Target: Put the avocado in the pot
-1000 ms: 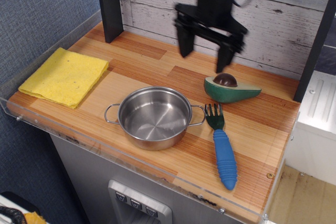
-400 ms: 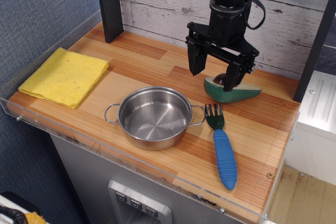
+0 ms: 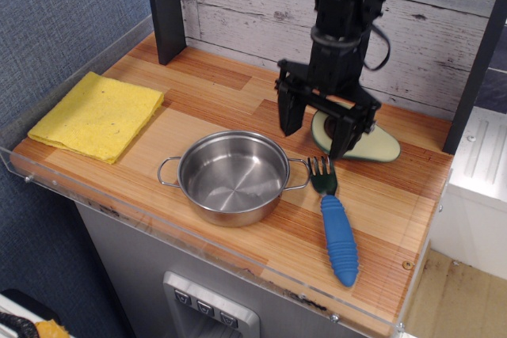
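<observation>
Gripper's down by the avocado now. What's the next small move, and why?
Probably shift a little toward the avocado to center it, then close. The gripper is open and low over the table, but only one finger overlaps the avocado's near end; the other stands over bare wood. The pot sits empty just in front.

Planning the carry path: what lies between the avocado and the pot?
The fork's tines and some bare wooden tabletop between avocado and pot; the open gripper straddles the avocado's near end.

One camera looks down from in front of and above the counter [image 3: 238, 108], facing the back wall [image 3: 253, 5]. It sits near enough that the counter fills the middle of the frame.
</observation>
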Controlling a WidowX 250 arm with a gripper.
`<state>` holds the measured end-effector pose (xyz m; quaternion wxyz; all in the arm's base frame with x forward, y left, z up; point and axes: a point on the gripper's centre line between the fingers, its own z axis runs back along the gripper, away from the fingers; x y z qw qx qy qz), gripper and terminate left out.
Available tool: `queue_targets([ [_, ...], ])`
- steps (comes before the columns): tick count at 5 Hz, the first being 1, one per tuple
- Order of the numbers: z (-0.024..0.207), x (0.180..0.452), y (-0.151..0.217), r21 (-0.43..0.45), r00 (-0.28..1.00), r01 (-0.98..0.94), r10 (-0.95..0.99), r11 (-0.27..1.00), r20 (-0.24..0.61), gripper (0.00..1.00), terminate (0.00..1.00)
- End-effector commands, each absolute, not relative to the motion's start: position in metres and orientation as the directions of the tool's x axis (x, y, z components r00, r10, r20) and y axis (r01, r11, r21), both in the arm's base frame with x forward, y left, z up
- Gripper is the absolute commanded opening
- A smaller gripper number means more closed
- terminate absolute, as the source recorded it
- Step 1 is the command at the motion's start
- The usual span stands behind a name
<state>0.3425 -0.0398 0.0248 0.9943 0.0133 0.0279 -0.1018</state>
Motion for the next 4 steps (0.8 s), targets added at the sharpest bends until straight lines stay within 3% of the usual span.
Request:
queue_targets([
  [1, 0.02, 0.342, -0.037, 0.006, 0.98, 0.189, -0.189, 0.982, -0.058, 1.0, 0.0],
  [3, 0.031, 0.35, -0.051, -0.018, 0.975, 0.22, -0.22, 0.975, -0.018, 1.0, 0.0],
  [4, 0.058, 0.351, -0.065, -0.021, 0.967, 0.252, -0.25, 0.968, 0.048, 1.0, 0.0],
])
